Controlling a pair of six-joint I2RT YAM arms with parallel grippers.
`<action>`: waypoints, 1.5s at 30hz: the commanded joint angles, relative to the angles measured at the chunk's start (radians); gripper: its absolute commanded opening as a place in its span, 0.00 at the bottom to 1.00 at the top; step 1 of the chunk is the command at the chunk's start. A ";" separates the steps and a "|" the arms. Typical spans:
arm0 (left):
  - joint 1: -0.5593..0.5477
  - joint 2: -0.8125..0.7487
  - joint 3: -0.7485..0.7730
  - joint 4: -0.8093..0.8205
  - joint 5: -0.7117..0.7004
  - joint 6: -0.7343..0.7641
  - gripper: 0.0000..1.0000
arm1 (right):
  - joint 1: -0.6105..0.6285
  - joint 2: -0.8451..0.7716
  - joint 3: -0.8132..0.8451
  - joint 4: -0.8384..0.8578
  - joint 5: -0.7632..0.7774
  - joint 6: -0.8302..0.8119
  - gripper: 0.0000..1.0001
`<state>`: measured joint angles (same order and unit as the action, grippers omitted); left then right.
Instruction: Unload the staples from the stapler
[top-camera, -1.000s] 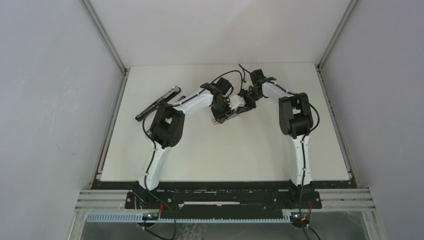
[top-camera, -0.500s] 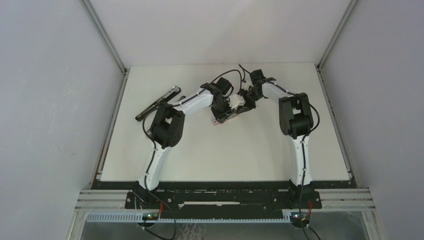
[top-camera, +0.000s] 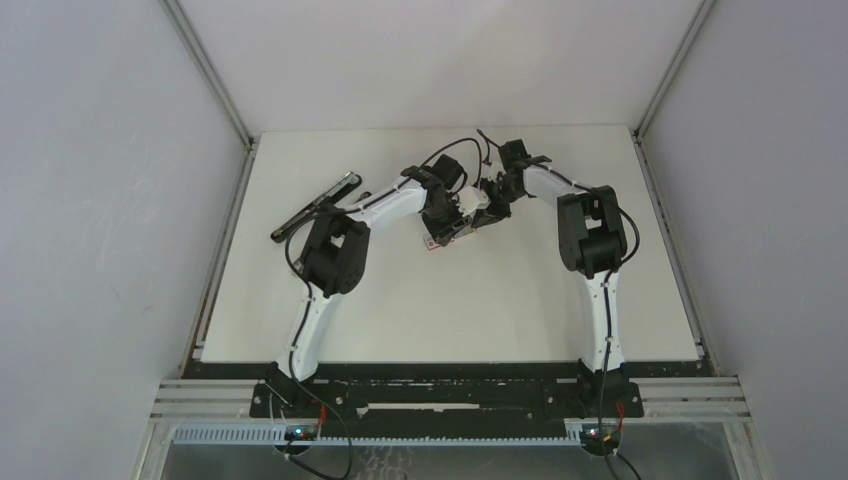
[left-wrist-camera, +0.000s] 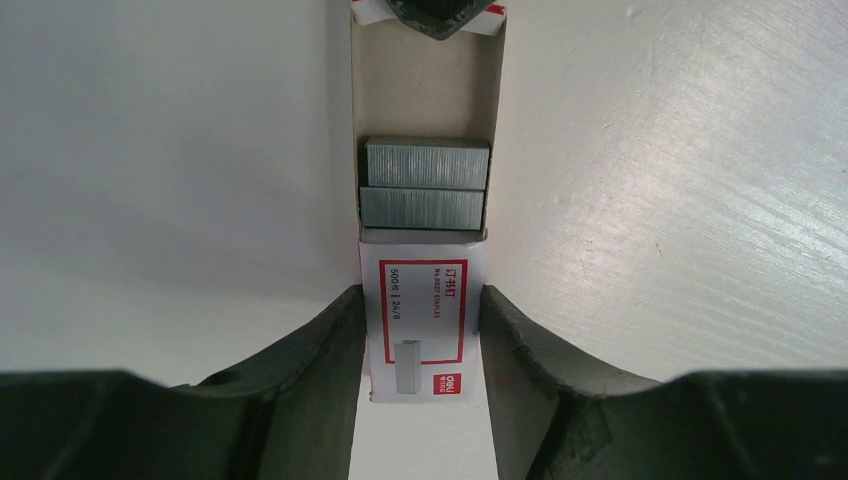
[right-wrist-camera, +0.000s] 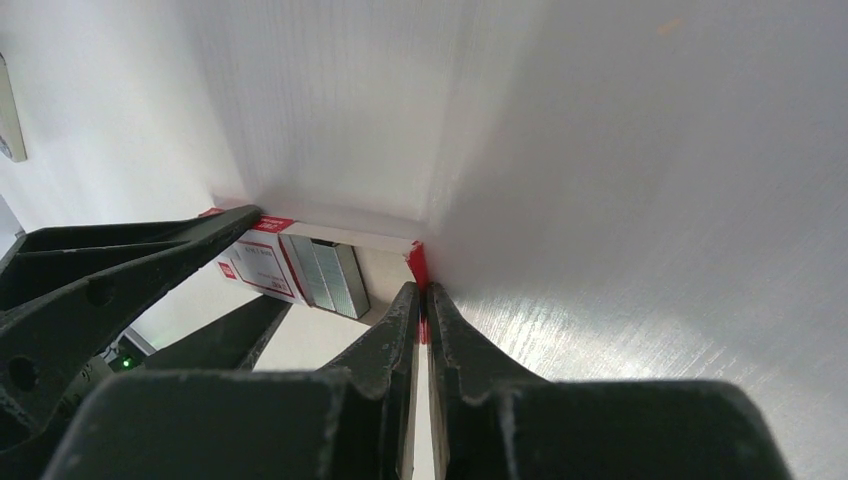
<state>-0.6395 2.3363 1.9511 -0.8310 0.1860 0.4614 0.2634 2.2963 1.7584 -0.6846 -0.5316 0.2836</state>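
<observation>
White table (top-camera: 480, 300) bears the stapler (top-camera: 315, 207), well apart from the red-and-white box (left-wrist-camera: 420, 320).

White table (top-camera: 500, 300) w/ grey walls (top-camera: 100, 200) at 9, 12 and 3 o'clock, and an alu rail frame (top-camera: 450, 398) along its 6 o'clock edge. Red-and-white staple box (left-wrist-camera: 420, 325) is a bit toward 12 o'clock of table centre. In the left wrist view its label faces up and its brown card tray (left-wrist-camera: 425, 95) is slid out toward 12 o'clock.
</observation>
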 joint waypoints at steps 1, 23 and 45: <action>-0.009 0.008 -0.001 0.004 0.012 -0.001 0.50 | 0.022 -0.046 -0.010 0.018 -0.006 -0.011 0.05; -0.009 -0.004 -0.021 0.020 0.037 0.012 0.53 | 0.032 -0.035 0.010 0.021 -0.099 -0.025 0.16; 0.130 -0.365 -0.231 0.115 0.182 -0.158 1.00 | -0.080 -0.056 -0.019 0.020 -0.134 -0.076 0.41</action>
<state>-0.5480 2.0895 1.8267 -0.7639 0.2562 0.3988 0.1864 2.2848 1.7325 -0.6796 -0.6525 0.2462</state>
